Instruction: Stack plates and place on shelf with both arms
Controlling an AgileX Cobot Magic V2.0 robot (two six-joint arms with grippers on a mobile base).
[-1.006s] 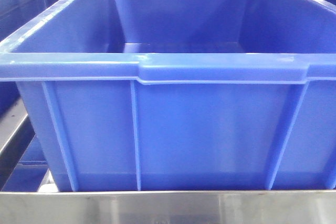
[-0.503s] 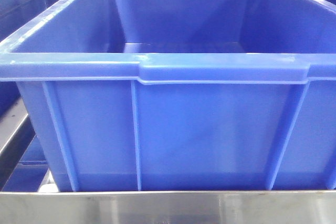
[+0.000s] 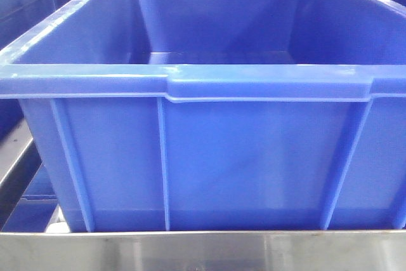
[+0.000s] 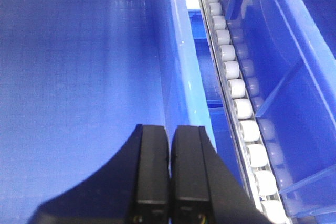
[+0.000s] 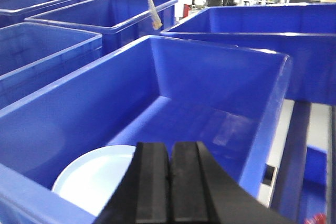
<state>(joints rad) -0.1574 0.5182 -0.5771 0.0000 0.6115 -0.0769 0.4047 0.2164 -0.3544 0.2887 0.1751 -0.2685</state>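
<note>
Showing plate (image 5: 100, 179) in crate (image 5: 220, 77) | right wrist only

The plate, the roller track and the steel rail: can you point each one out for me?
plate (image 5: 97, 174): right wrist view, on its pale middle, inside a crate.
roller track (image 4: 237, 92): left wrist view, on one white roller.
steel rail (image 3: 203, 252): front view, on its brushed face.

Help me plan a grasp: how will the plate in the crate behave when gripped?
The plate looks glossy, so probably slippery. It lies flat on the crate floor, so its low rim is likely hard to catch. Seems rigid, possibly breakable.
</note>
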